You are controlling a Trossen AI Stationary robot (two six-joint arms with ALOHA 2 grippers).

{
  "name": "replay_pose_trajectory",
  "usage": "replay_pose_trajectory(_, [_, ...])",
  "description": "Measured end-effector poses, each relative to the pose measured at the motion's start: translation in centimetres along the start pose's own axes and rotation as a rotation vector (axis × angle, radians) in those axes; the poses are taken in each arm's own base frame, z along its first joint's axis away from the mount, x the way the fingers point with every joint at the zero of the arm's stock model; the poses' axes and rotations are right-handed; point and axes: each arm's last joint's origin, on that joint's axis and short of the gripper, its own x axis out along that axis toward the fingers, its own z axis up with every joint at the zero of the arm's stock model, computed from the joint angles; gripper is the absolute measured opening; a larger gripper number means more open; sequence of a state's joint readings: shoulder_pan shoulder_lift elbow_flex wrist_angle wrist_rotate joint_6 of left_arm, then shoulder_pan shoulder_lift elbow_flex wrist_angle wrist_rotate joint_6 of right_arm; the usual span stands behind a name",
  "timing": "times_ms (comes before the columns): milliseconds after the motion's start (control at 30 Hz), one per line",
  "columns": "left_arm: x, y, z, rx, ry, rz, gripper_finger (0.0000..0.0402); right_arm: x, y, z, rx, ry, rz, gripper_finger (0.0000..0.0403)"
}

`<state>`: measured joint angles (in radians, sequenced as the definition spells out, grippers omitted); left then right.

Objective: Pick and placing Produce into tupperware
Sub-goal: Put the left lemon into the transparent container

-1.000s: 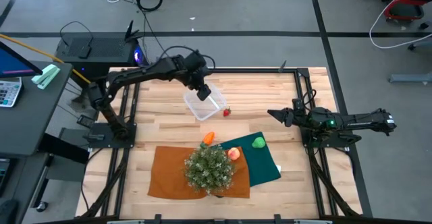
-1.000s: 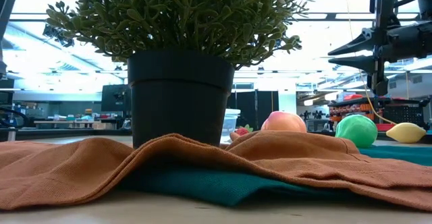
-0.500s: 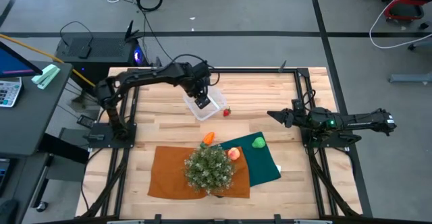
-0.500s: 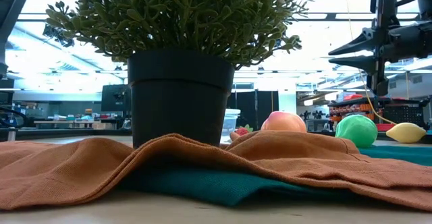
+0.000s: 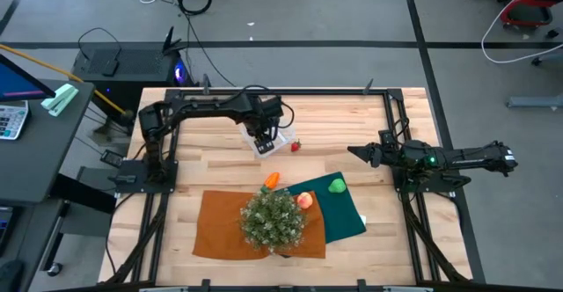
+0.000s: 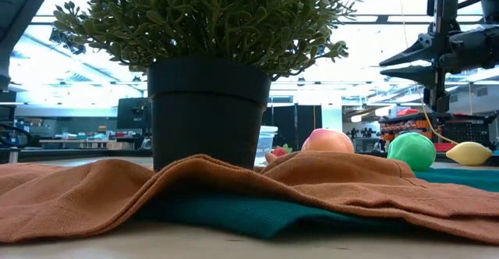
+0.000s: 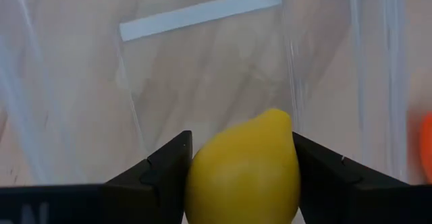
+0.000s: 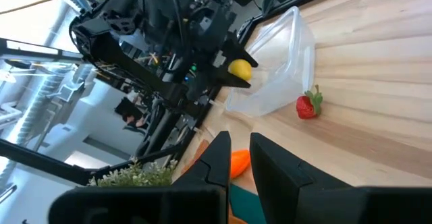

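Note:
My left gripper (image 5: 264,139) is over the clear tupperware (image 5: 271,140) at the table's far middle, shut on a yellow lemon (image 7: 243,166). The lemon also shows in the right wrist view (image 8: 239,69), at the tupperware's rim (image 8: 283,55). A strawberry (image 5: 296,146) lies on the wood just right of the tupperware. An orange piece (image 5: 272,179), a peach (image 5: 304,200) and a green piece (image 5: 337,186) lie by the cloths. My right gripper (image 5: 354,151) hovers at the right, open by a narrow gap and empty. My left gripper pinches the lemon's two sides (image 7: 199,177) between its two fingers (image 7: 165,173). The lemon's pointed end (image 7: 277,119) sticks out past the fingers. The fingers come from above, pointing down into the tupperware. The lemon hangs above the tupperware's floor (image 7: 202,69).
A bushy potted plant (image 5: 273,219) stands on an orange cloth (image 5: 220,230) at the near middle. A dark green cloth (image 5: 345,213) lies to its right. In the low view another yellow piece (image 6: 469,153) lies at the far right. Bare wood lies on the left side.
My left gripper has moved toward the table's near edge and down, from beside the tupperware's far rim to over its middle. The tupperware and the other produce have stayed in place.

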<state>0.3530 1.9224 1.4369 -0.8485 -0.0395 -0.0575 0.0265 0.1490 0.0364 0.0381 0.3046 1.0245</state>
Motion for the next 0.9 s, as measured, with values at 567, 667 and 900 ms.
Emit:
replay_pose_trajectory(567, [2.1, 0.5, 0.0, 0.025, 0.050, 0.093, 0.0217, 0.0, 0.0, 0.0, 0.008, 0.001, -0.001, 0.0028])
replay_pose_trajectory(667, [2.4, 0.4, 0.2, 0.025, 0.042, 0.093, 0.0229, 0.0, 0.0, 0.0, 0.011, 0.001, -0.001, 0.0028])
replay_pose_trajectory(900, [3.5, 0.5, 0.0, 0.027, 0.072, 0.097, 0.0225, 0.1, 0.0, -0.1, 0.020, 0.004, -0.005, 0.0028])
